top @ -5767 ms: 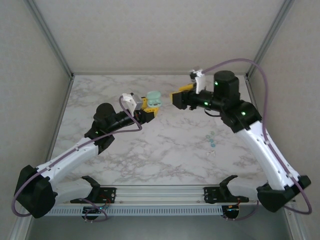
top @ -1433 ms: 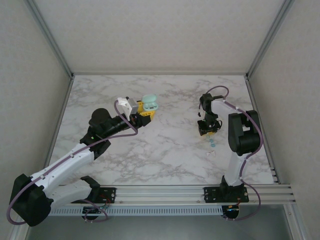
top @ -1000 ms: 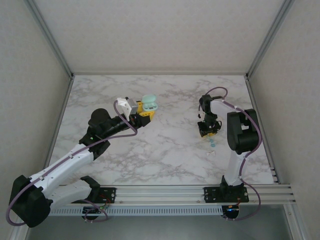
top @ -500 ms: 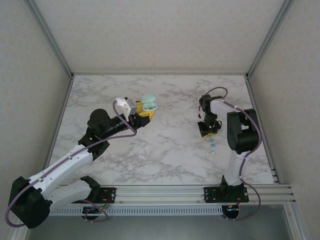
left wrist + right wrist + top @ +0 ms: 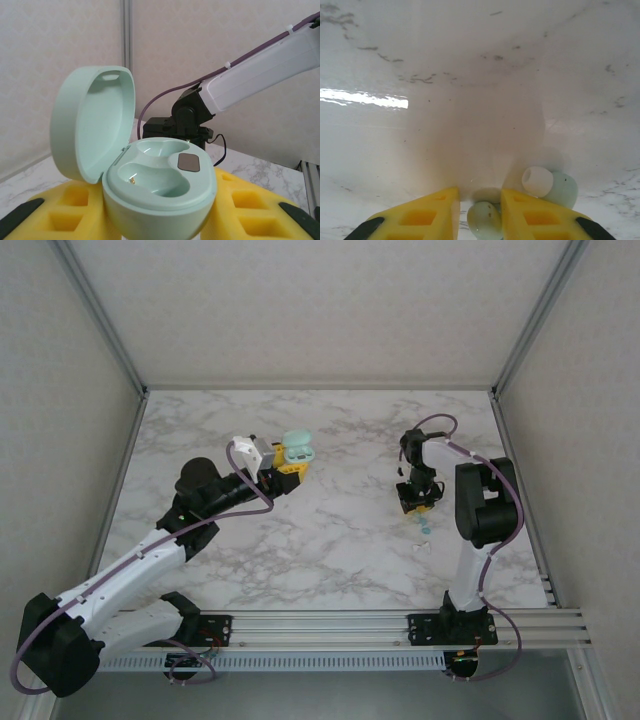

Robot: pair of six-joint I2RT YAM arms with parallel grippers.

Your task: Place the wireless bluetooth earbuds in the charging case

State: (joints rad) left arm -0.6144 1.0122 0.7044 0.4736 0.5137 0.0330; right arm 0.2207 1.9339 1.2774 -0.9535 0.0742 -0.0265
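My left gripper [image 5: 160, 222] is shut on the charging case [image 5: 160, 187], a pale green-blue pebble held upright with its lid open and both wells empty. The case [image 5: 297, 450] shows left of the table's middle in the top view. My right gripper [image 5: 417, 502] points down at the table on the right. Its yellow fingers straddle one earbud [image 5: 485, 221], touching it on the right, with a thin gap on the left. The other earbud [image 5: 560, 189], white tip up, lies just outside the right finger [image 5: 535, 217] and shows in the top view as well [image 5: 424, 526].
A small white piece [image 5: 421, 546] lies on the marble table [image 5: 330, 540] just nearer than the earbuds. Frame posts and walls close in the table's sides and back. My right arm [image 5: 480, 510] is folded steeply over its gripper.
My right arm has swung away from the case and come down over the earbuds. Over the last second it has barely shifted. The left arm keeps the open case where it was.
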